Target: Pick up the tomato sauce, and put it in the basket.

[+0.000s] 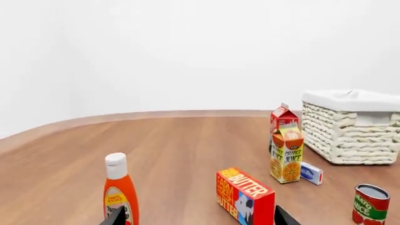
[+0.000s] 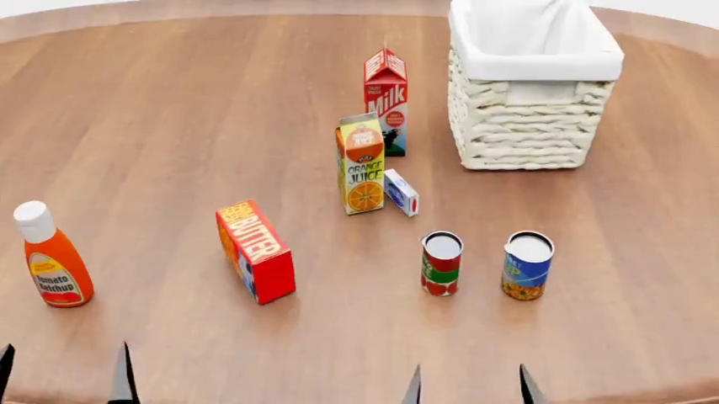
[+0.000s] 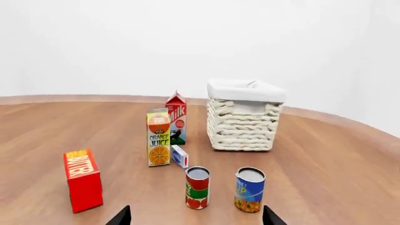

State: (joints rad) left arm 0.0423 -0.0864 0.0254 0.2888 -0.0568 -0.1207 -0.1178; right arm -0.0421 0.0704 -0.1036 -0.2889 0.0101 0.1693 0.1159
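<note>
The tomato sauce (image 2: pixel 442 263) is a small red-and-green can with a silver top, upright on the wooden table; it also shows as the tomato sauce (image 3: pixel 197 187) and the tomato sauce (image 1: pixel 370 204). The basket (image 2: pixel 528 126), cream wicker with white lining, stands at the far right, seen too as the basket (image 3: pixel 242 123) and the basket (image 1: pixel 350 136). My right gripper (image 2: pixel 469 389) is open at the near edge, short of the can, as is the right gripper (image 3: pixel 195 216) in its own view. My left gripper (image 2: pixel 62 374) is open at the near left, between ketchup and butter in the left gripper (image 1: pixel 198 217) view.
A blue-and-yellow can (image 2: pixel 527 265) stands right of the tomato sauce. An orange juice carton (image 2: pixel 361 164), milk carton (image 2: pixel 386 101) and small white-blue box (image 2: pixel 402 193) stand mid-table. A red butter box (image 2: pixel 256 251) and ketchup bottle (image 2: pixel 50 257) are to the left.
</note>
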